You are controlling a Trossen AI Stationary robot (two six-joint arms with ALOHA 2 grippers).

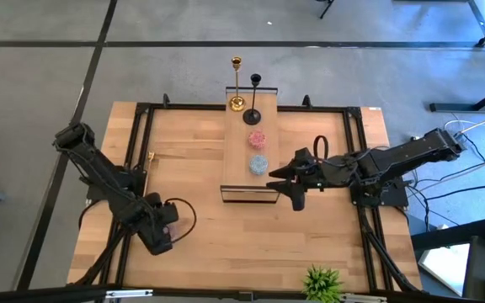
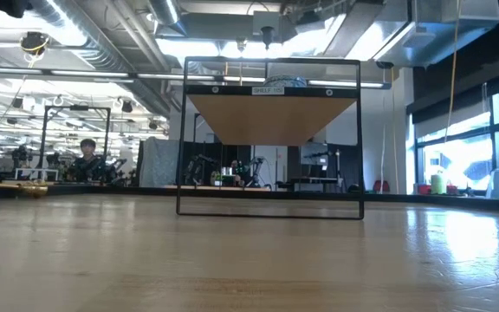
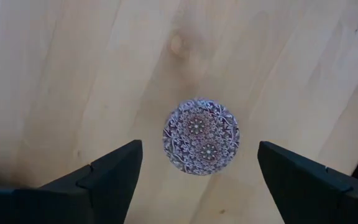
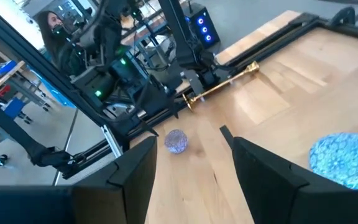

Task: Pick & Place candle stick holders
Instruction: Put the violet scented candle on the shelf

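A gold candle stick holder (image 1: 237, 84) and a black one (image 1: 253, 101) stand upright on their round bases at the far end of the raised wooden shelf (image 1: 236, 181). Another gold holder (image 4: 222, 87) lies on its side on the table near the left edge (image 1: 151, 157). My left gripper (image 3: 197, 155) is open and points down over a small purple patterned disc (image 3: 201, 135) that lies flat on the table near the left front; its fingers stand on either side, above the disc. My right gripper (image 4: 191, 162) hovers open beside the shelf's right side (image 1: 286, 181), holding nothing.
A pink disc (image 1: 258, 139) and a blue disc (image 1: 258, 165) lie on the shelf. The shelf's black frame (image 2: 269, 121) stands mid-table. A green plant (image 1: 321, 282) sits at the near edge. A person (image 2: 85, 160) sits beyond the table's left side.
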